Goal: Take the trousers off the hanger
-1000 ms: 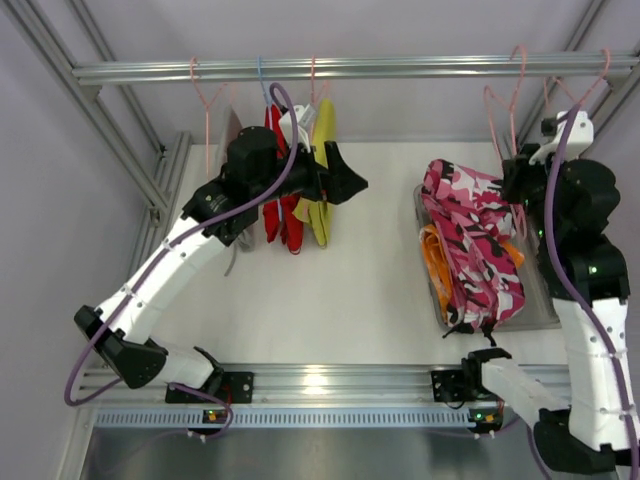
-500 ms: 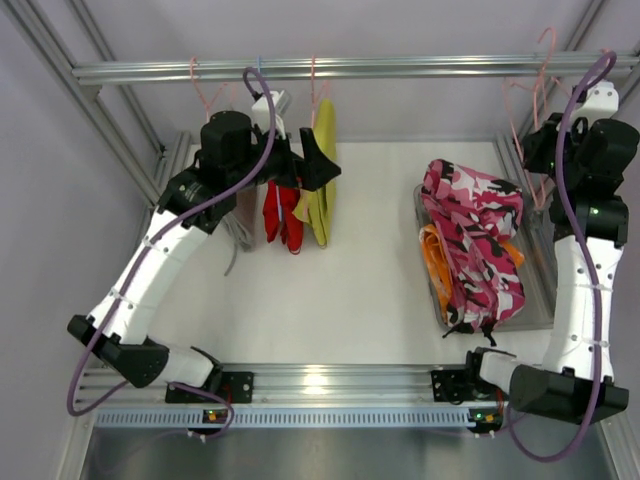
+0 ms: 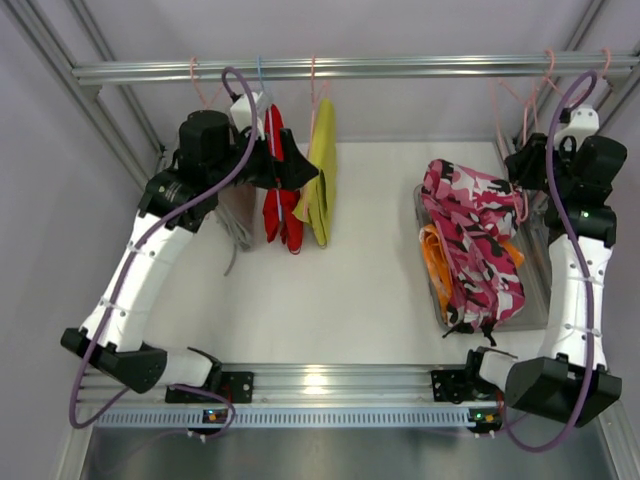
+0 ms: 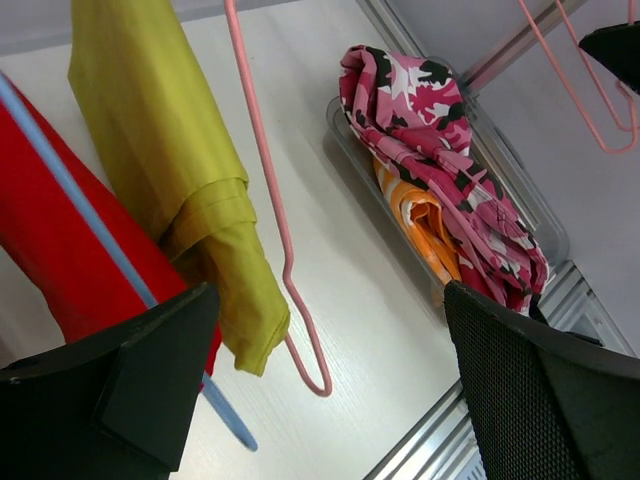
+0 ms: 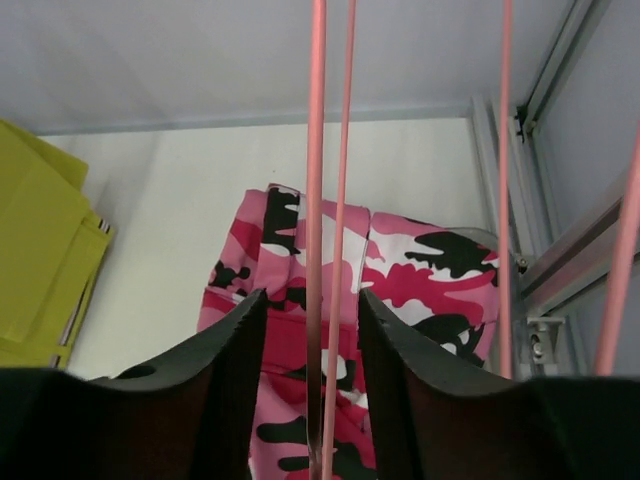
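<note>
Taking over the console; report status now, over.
Left gripper fingers wide open by hung red trousers and yellow trousers. Right gripper fingers parted around bare pink hanger. Pink camouflage trousers and orange trousers off, in tray.

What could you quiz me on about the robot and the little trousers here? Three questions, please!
1. True or false: the pink camouflage trousers hang from the rail.
2. Pick one. What runs between the right jaws? A) a pink hanger wire B) a green sock C) a rope.
3. Fill the gap: the yellow trousers hang next to the ___ trousers.
Key: 1 false, they lie in the tray, over the orange trousers. 2 A. 3 red: the red trousers.
</note>
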Controlling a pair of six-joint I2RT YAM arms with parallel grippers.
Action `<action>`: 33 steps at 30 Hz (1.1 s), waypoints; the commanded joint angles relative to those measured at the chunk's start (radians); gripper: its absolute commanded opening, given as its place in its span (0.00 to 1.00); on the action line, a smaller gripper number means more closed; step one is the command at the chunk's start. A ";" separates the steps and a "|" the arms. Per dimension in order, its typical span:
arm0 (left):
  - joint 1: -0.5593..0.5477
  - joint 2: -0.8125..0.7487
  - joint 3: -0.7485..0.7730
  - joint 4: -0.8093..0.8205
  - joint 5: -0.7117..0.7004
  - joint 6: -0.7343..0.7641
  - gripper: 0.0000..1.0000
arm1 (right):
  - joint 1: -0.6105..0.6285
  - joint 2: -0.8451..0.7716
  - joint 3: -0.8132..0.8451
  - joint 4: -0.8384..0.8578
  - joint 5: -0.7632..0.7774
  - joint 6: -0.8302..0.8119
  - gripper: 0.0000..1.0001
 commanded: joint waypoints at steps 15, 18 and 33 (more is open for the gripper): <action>0.302 -0.396 -0.163 -0.077 -0.198 0.249 0.99 | -0.019 -0.373 -0.077 -0.058 -0.186 -0.106 0.99; 0.302 -0.439 -0.207 -0.149 -0.304 0.300 0.99 | -0.019 -0.442 -0.143 -0.095 -0.237 -0.103 0.99; 0.308 -0.545 -0.355 -0.172 -0.619 0.332 0.99 | -0.019 -0.593 -0.315 -0.111 -0.262 -0.080 0.99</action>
